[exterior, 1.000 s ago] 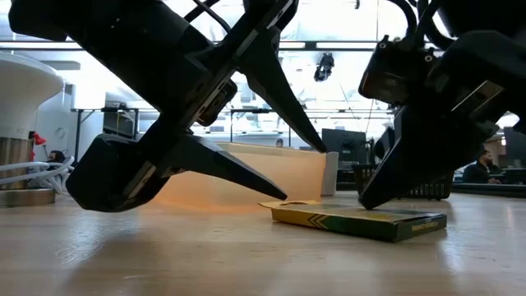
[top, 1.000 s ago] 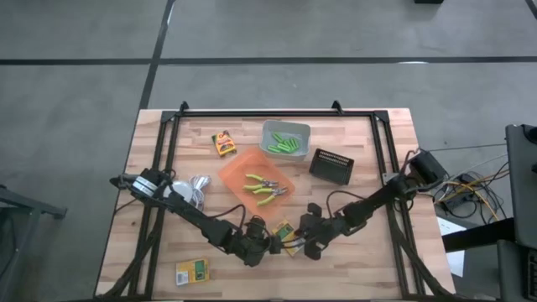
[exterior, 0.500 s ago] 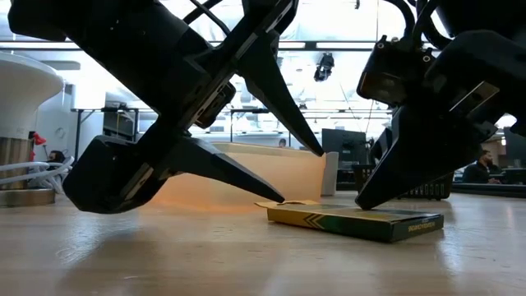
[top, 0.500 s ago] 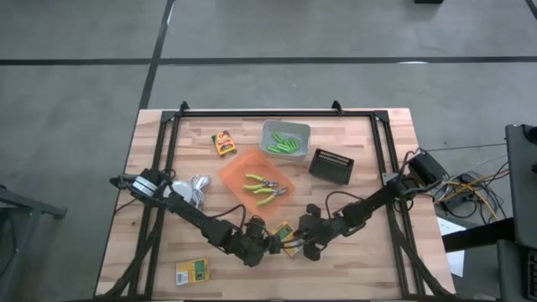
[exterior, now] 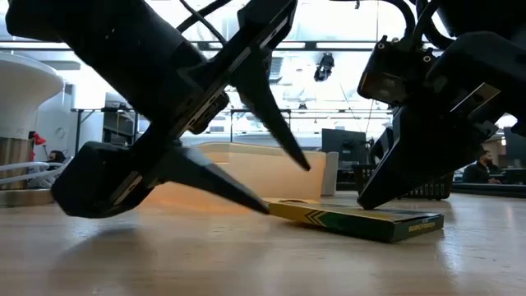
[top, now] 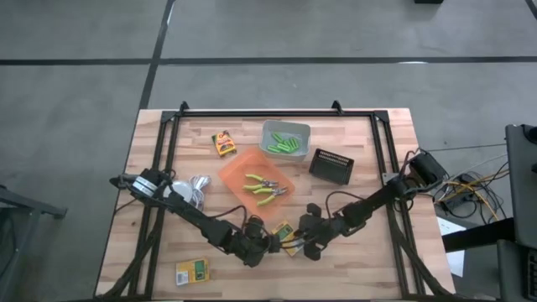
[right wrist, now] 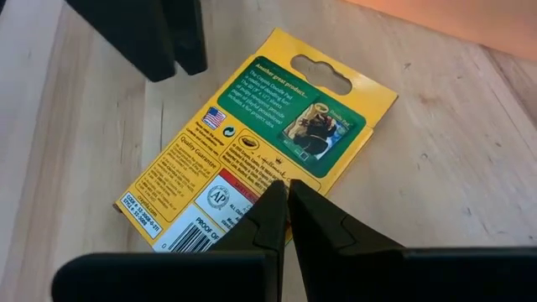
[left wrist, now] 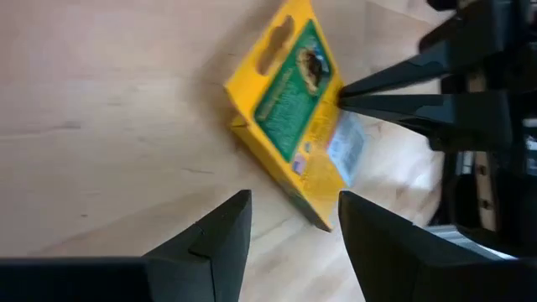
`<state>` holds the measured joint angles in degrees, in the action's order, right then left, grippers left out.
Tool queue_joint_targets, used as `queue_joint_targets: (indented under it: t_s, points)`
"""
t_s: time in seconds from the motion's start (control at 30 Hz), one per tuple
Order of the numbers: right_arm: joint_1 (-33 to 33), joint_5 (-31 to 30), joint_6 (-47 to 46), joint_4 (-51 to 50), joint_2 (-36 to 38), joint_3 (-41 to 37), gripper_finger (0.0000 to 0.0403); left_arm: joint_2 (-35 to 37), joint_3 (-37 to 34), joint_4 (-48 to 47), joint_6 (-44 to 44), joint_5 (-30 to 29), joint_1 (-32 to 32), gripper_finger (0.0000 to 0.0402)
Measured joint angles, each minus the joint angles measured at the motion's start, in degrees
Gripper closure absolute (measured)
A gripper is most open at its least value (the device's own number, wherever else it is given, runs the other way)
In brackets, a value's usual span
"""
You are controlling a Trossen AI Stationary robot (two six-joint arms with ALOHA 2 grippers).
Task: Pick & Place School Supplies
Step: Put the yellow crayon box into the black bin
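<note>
Table (top: 377,260) of pale wood carries everything. Left gripper (exterior: 279,185), fingers partly open, sits low beside the yellow-and-green box (right wrist: 260,159), which lies flat near the front edge. Right gripper (right wrist: 281,197), fingers pinched together, presses tips on the box's face.

left end effector (top: 273,243) partly open; right end effector (top: 304,244) closed

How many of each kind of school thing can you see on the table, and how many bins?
Yellow-and-green printed boxes: 3, at and
Green-handled plier-like tools: 2, in the orange bin
Lime-green marker sticks, in the grey bin: a small pile, too bunched to count
Orange bin: 1
Grey bin: 1
Black bin: 1
Total counted: 8, plus the markers
</note>
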<state>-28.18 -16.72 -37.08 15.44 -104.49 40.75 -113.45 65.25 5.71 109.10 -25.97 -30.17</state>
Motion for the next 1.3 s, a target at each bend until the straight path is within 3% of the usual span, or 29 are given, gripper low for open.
queue_joint_targets:
  t_s: [0.3, 1.3]
  points:
    - [0.02, -1.16, -0.04, 0.0, -0.04, -0.04, 0.0385, -0.02, 0.0, -2.54, 0.65, -5.19, 0.1, 0.0216]
    - [0.15, -2.57, -2.4, -0.29, -0.11, -0.15, 0.0385, -1.81, 0.04, -2.75, 0.48, -5.38, 1.31, 0.0216]
